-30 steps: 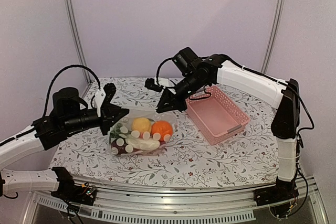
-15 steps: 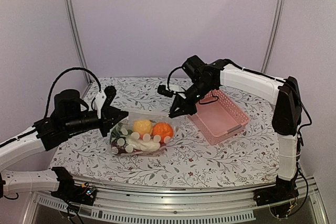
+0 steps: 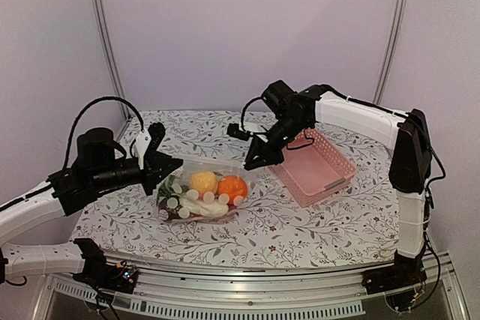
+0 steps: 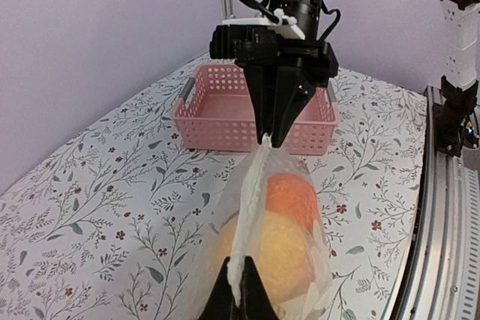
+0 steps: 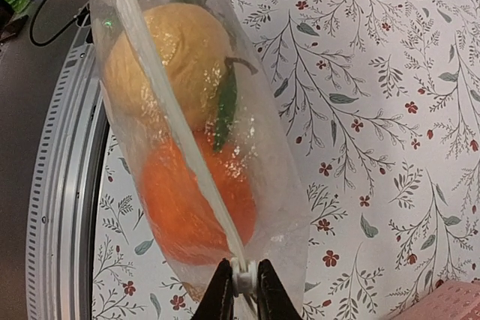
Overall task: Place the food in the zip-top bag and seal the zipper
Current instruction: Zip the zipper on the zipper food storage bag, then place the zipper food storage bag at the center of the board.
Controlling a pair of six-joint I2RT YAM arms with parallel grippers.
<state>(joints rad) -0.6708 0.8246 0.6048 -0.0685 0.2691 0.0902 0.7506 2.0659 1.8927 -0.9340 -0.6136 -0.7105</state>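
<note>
Left gripper (image 4: pixel 238 281) and right gripper (image 5: pixel 241 281) pinch the zipper (image 5: pixel 171 110).

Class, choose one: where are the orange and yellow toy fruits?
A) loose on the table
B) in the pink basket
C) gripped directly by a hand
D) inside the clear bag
D: the right wrist view shows the orange fruit and yellow fruit inside the clear bag, its zipper strip pinched by the right hand.

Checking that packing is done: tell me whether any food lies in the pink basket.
No, the pink basket shows only its bare floor in the top view, and the food sits inside the zip-top bag.
</note>
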